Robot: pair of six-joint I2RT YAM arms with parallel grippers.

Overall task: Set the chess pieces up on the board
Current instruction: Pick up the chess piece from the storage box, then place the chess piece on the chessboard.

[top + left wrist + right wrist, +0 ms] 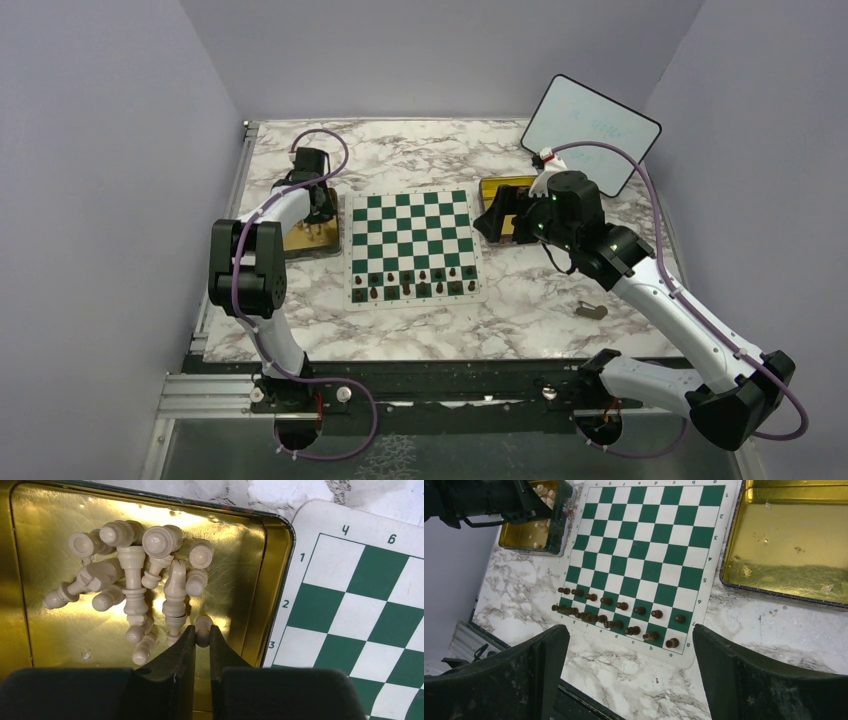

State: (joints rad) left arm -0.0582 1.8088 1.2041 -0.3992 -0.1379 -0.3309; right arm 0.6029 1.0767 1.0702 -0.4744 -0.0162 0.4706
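roughly fifteen cream pieces [132, 580] lie heaped in the left gold tray [45, 630]. they overlap, so the count is loose, and from overhead the left arm [285, 205] hides nearly all of them. the left claw [201, 639] is clenched on one small cream piece [202, 623] at the near edge of the heap, its lower end lost between the fingers. only the left wrist view shows this grip.

sixteen or so dark pieces [622, 605] stand on the board [644, 555] in the two rows nearest the arms. eight are plain in the inner row. the outer row bunches at one end and is harder to count. the right wrist view shows them best; from overhead they are specks.

the right claw [629, 645] hangs released, fingers wide apart, above the table [634, 690] beside the board. the right gold tray [784, 545] is cut off at the frame edge there. one whiteboard [590, 130] leans at the far right, seen only from overhead, its writing too faint to read.
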